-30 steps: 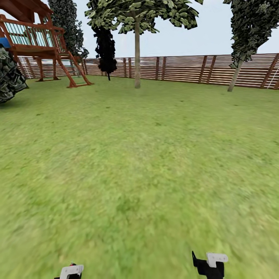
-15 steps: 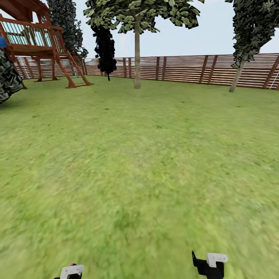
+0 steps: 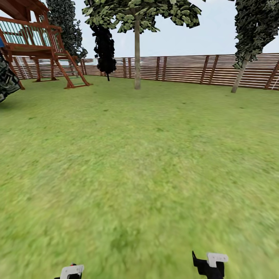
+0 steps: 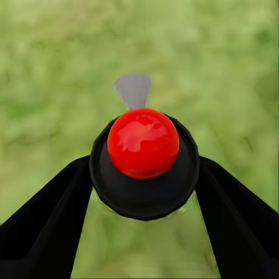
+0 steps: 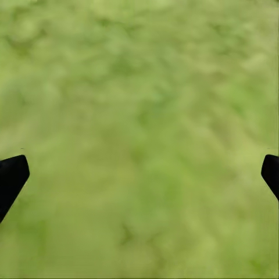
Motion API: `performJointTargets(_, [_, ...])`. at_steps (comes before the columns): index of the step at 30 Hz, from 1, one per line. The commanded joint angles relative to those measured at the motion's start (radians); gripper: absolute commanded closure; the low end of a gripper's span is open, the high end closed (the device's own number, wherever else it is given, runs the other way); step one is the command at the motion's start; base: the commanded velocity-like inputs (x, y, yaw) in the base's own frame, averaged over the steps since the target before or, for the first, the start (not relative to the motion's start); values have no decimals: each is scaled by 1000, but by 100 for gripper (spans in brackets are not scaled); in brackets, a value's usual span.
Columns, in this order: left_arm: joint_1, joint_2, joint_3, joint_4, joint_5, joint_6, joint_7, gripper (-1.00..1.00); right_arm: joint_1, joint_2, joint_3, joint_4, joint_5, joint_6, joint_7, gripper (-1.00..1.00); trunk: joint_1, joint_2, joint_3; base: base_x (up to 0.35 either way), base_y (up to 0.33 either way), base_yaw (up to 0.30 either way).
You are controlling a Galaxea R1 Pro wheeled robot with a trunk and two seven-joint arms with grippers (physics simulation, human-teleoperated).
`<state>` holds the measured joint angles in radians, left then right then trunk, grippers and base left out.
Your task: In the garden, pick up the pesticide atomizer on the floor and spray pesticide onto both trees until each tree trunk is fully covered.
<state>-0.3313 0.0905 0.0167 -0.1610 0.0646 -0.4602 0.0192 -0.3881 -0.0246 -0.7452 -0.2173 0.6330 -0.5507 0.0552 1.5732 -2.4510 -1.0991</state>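
The wide green blurred grass floor runs from the robot's base to a brown horizontal-slat wooden fence along the far edge.

Two trees with pale grey-beige trunks stand near that fence. The straight-trunked tree with jagged green foliage stands far centre. The leaning-trunked tree with dark mottled foliage stands far right. Open grass lies between the robot and both trunks, with no object on it in the head view.

A narrow all-black tree on a thin dark stem stands just left of the straight-trunked tree, close to the fence. A red-brown wooden play structure with a railed deck and slanted ladder legs occupies the far left, with a tall dark-foliaged tree behind it. A mass of dark mottled foliage intrudes at the left edge.

The left gripper has its two black fingers spread either side of the pesticide atomizer with a round black cap and glossy red ball top. The cap sits between them with a grey nozzle tab pointing away over the grass; whether the fingers grip the body below cannot be told from this angle. In the head view a white part of this gripper shows at the near lower left.

The right gripper has its fingers wide apart, only their black tips at the frame edges, nothing between them but grass. It shows at the near lower right in the head view.
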Motion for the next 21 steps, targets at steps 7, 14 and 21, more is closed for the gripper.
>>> performJointTargets(7, [0,0,1,0,0,0,-1,100,0,0,0,-1,-1,0,-1,-100,0,0,0,339,0,0])
performJointTargets(14, [0,0,1,0,0,0,-1,100,0,0,0,-1,0,0,-1,-100,0,0,0,339,0,0])
performJointTargets(21, [0,0,0,0,0,0,-1,100,0,0,0,-1,0,0,-1,-100,0,0,0,339,0,0])
